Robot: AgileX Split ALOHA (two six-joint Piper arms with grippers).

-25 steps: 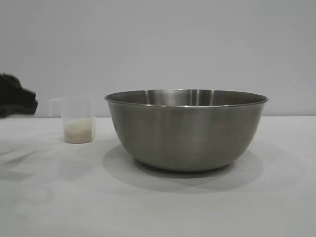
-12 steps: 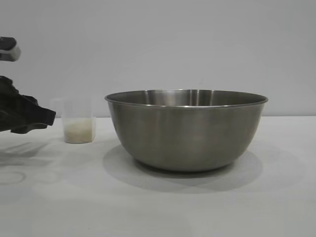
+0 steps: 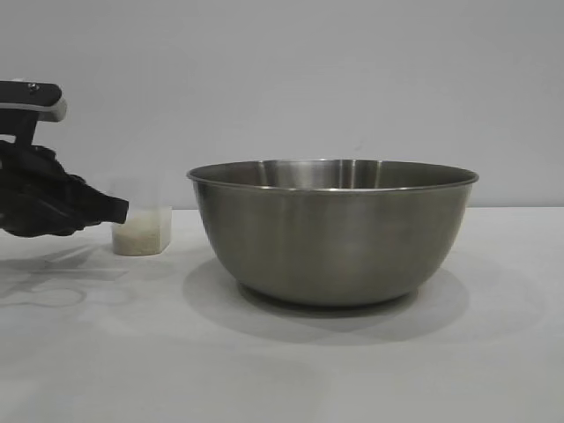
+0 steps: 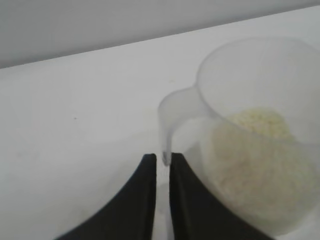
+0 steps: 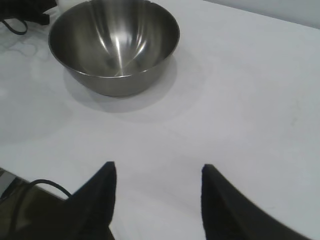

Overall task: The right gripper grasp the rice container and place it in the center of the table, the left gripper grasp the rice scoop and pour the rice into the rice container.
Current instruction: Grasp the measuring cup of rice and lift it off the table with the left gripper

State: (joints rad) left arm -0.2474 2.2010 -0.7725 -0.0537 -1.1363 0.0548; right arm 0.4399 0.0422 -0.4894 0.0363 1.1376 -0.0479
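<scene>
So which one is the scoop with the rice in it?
Find the big steel bowl standing on the white table. Beside it, toward the left arm's black hand, stands the scoop. It is small, see-through plastic with a side handle and pale rice in its bottom, unlike the grey metal bowl.

light: bright, even | shadows: soft under rice container point(image 3: 333, 231) | left wrist: blurred
</scene>
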